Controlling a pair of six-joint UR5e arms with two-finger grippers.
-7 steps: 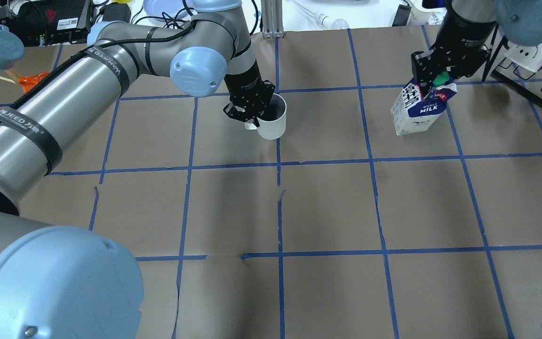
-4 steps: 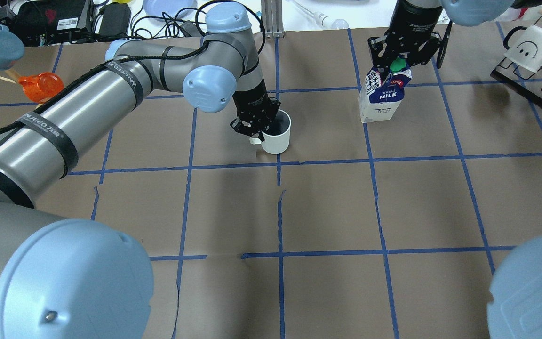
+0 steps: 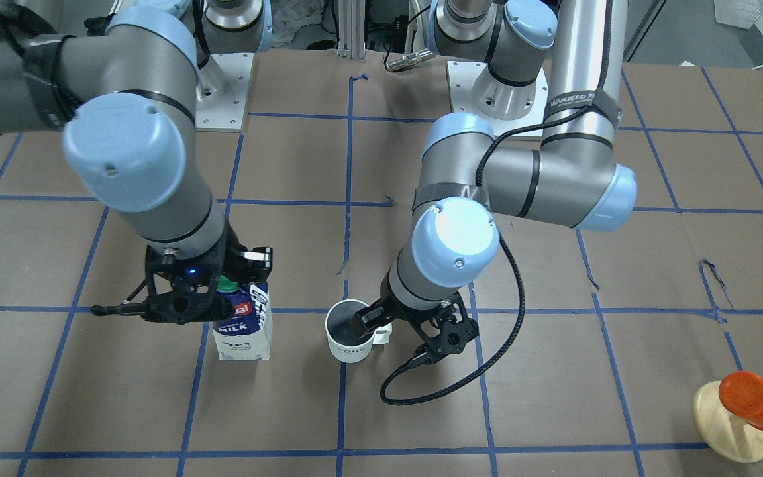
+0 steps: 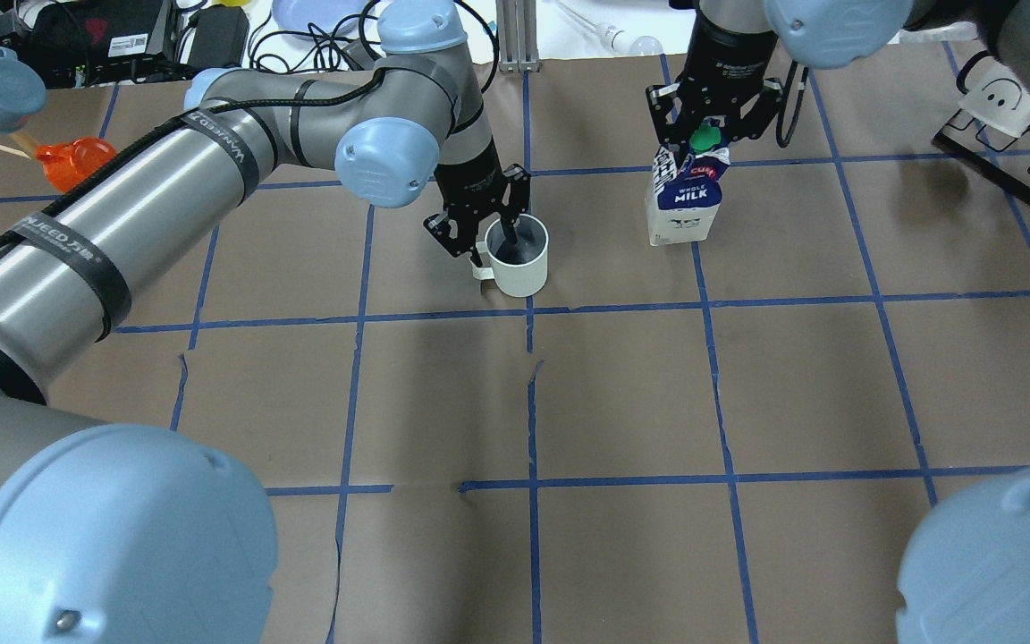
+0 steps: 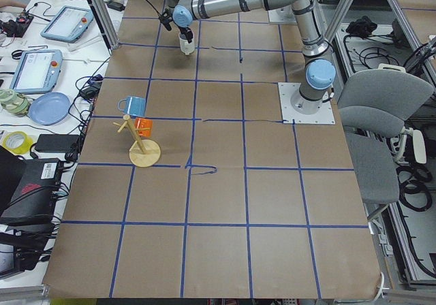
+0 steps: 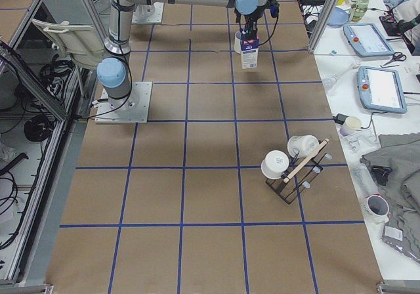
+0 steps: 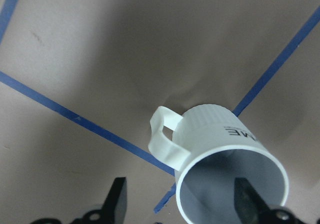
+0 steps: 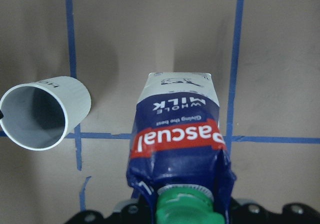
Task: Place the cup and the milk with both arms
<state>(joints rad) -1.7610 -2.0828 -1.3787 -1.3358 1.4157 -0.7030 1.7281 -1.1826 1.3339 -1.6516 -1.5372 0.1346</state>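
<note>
White ceramic mug (image 4: 519,261) stands upright on the papered table (image 4: 622,385). It's rigid, glazed and chippable, so the handle-side wall is the hold. Left gripper (image 4: 490,243) gapes, one finger inside the rim. Nearby hangs the Pascual milk carton (image 4: 680,201) (soft gable, crumples easily), its ridge pinched by the right gripper (image 4: 703,143).

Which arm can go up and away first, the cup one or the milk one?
Left, probably: the left gripper has jaws open over the cup, one inside; the right gripper is clamped on the milk.
</note>
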